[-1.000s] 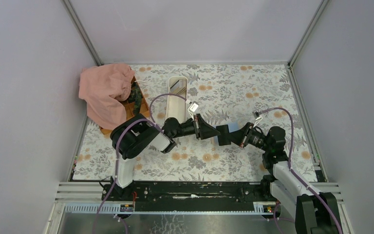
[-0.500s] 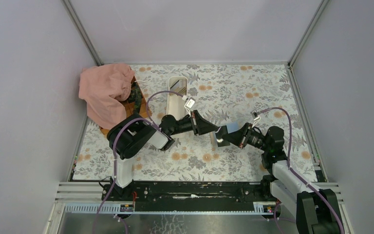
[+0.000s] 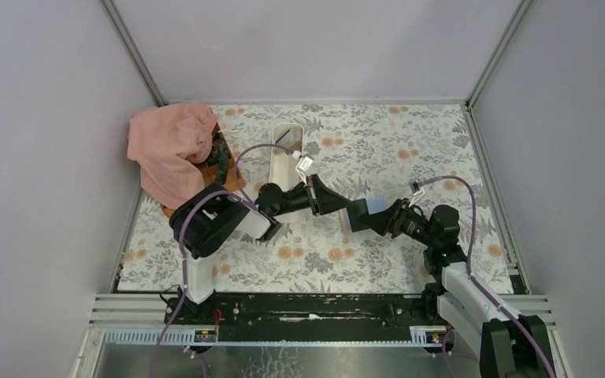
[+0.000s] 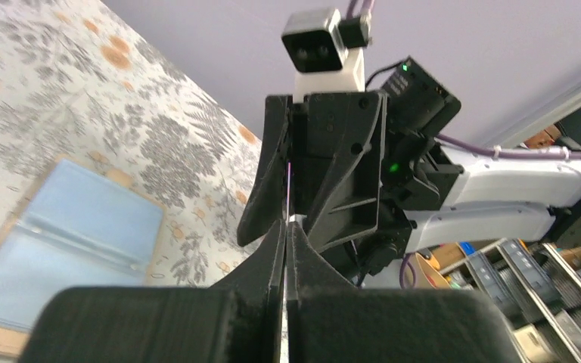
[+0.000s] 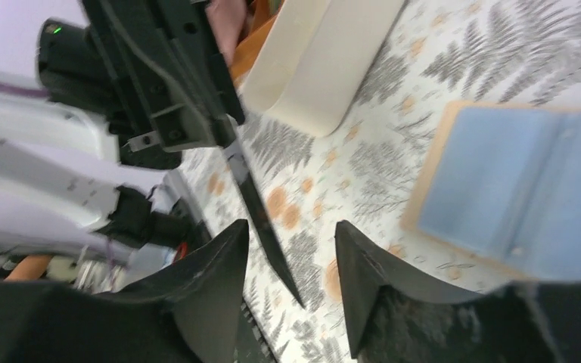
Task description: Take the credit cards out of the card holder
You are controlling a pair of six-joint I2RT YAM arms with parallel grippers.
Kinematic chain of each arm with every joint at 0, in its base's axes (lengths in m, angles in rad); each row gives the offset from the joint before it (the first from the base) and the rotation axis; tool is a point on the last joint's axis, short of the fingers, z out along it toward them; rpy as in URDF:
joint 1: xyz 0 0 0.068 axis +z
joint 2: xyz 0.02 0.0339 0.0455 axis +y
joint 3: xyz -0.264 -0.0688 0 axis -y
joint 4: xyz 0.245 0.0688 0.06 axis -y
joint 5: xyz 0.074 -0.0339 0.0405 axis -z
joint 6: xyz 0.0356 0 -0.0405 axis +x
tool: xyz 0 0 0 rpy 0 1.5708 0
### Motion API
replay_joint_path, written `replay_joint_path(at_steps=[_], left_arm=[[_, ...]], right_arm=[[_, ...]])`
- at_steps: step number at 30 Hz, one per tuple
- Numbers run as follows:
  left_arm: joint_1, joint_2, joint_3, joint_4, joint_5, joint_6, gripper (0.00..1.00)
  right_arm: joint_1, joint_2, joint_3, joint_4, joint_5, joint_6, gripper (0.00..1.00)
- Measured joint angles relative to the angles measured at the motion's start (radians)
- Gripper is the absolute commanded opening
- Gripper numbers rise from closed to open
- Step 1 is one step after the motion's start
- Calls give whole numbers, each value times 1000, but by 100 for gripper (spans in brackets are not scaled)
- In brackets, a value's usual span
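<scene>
L arm has barely moved since the earlier frame. The left gripper (image 4: 286, 227) has gone from part-open to clamped, and the right gripper (image 5: 289, 231) has gone from shut to spread. I'm reading it as a mid-air handover, R to L.

Status now:
- Left gripper is pinching a thin dark credit card (image 5: 262, 214), seen edge-on, fingers fully closed on it.
- The card's free end is poking into the gap btwn the R fingers. Those are standing apart at a medium width and aren't touching it, as far as the R wrist cam is showing.
- Card holder (image 5: 511, 185) is lying open on the floral table (image 3: 410, 142), blue inside up, tan edge showing. It's sitting near mid-table, right under where the two grippers are meeting. Nothing is gripping it.
- White tray (image 3: 286, 169) is sitting just beyond the L wrist. Something dark is showing at its far end, can't tell if it's a card.

Progress, my call: at least one card is out of the holder and hanging in L's grip, so extraction for this one is looking done. It's not set down yet. The pockets are looking flat in both wrist cams, but I can't tell if more cards are hiding inside, so the remaining count is unknown.
</scene>
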Motion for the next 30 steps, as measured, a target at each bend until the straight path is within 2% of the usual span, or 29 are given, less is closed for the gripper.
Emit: replay_joint_path(at_steps=[7, 12, 16, 22, 30], left_arm=[[113, -102, -22, -32, -66, 53, 0], [159, -243, 6, -323, -257, 245, 0], [154, -319, 88, -547, -481, 448, 0], [165, -313, 138, -647, -748, 715, 0], [209, -211, 194, -657, -888, 897, 0]], right_arm=[[0, -121, -2, -188, 227, -86, 59], [0, -70, -2, -241, 294, -118, 59], [0, -26, -8, -243, 305, -124, 59], [0, 28, -14, -224, 304, -125, 59], [0, 82, -14, -187, 304, -124, 58]])
